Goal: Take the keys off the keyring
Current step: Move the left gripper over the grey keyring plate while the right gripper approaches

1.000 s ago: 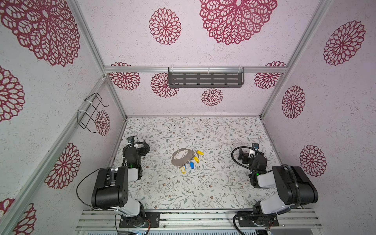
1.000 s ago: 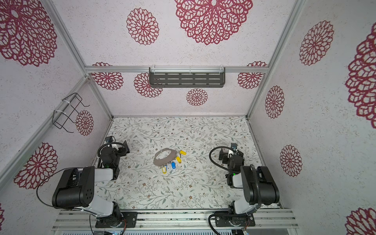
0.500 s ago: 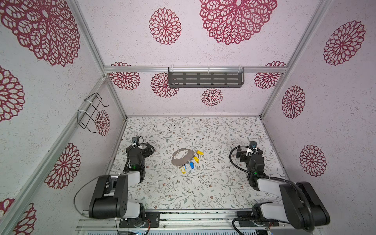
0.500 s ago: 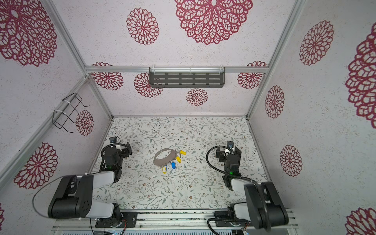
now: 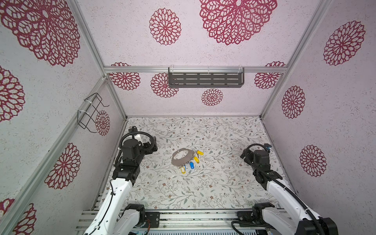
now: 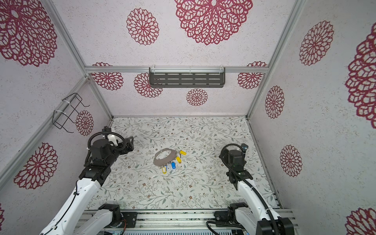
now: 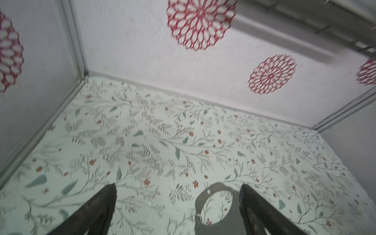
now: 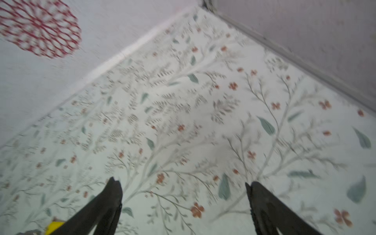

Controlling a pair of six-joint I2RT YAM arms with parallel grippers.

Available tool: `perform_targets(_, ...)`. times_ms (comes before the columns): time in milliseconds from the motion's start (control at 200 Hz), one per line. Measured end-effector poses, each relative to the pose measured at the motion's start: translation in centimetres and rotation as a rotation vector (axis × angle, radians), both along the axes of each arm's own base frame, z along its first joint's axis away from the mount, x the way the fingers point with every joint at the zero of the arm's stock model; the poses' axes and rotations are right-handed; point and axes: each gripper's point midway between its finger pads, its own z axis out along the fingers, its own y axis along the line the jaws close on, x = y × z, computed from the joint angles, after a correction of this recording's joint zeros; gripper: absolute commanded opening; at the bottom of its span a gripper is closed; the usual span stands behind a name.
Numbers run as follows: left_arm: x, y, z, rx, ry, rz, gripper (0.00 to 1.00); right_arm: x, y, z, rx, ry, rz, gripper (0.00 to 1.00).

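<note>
The grey crescent keyring (image 5: 181, 158) (image 6: 164, 158) lies flat in the middle of the floral table. Several yellow and blue keys (image 5: 191, 165) (image 6: 173, 165) fan out from its right and near edge. My left gripper (image 5: 153, 144) (image 6: 130, 144) hovers left of the keyring, open and empty. In the left wrist view the gripper (image 7: 178, 186) stands wide, with part of the keyring band (image 7: 218, 186) between its fingers, lower down. My right gripper (image 5: 243, 156) (image 6: 221, 155) hangs open to the right. In its wrist view (image 8: 182, 182) one yellow key (image 8: 54, 225) shows beside a finger.
A dark slotted shelf (image 5: 205, 79) hangs on the back wall and a black wire basket (image 5: 91, 113) on the left wall. Enclosure walls close in the table on three sides. Both arm bases sit on the rail (image 5: 195, 216) at the near edge.
Both arms have unfolded from their tucked poses and risen, and both wrist views are blurred by motion. Both grippers stay open. The keyring and keys have not moved.
</note>
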Motion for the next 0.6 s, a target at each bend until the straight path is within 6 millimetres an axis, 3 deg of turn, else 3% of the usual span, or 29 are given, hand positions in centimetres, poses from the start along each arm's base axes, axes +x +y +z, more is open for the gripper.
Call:
perform_targets(70,-0.7,0.8,-1.6,-0.012,0.059,0.057,0.97,-1.1,0.4,-0.6,0.014,0.022,0.026,0.99)
perform_targets(235,-1.6,3.6,-3.3,-0.13,0.085,0.238,0.97,0.5,1.2,4.4,-0.005,-0.098,0.098,0.99)
perform_targets(315,-1.4,4.3,-3.8,-0.189,0.079,0.275,0.97,1.2,1.6,5.5,-0.023,-0.121,0.129,0.99)
perform_targets(465,0.4,2.6,-3.0,-0.272,0.028,0.222,0.97,2.1,2.0,3.3,-0.051,-0.065,0.162,0.99)
perform_targets(601,2.1,-1.1,-3.7,-0.226,0.09,0.108,0.97,3.4,2.6,0.0,-0.031,-0.023,0.181,0.99)
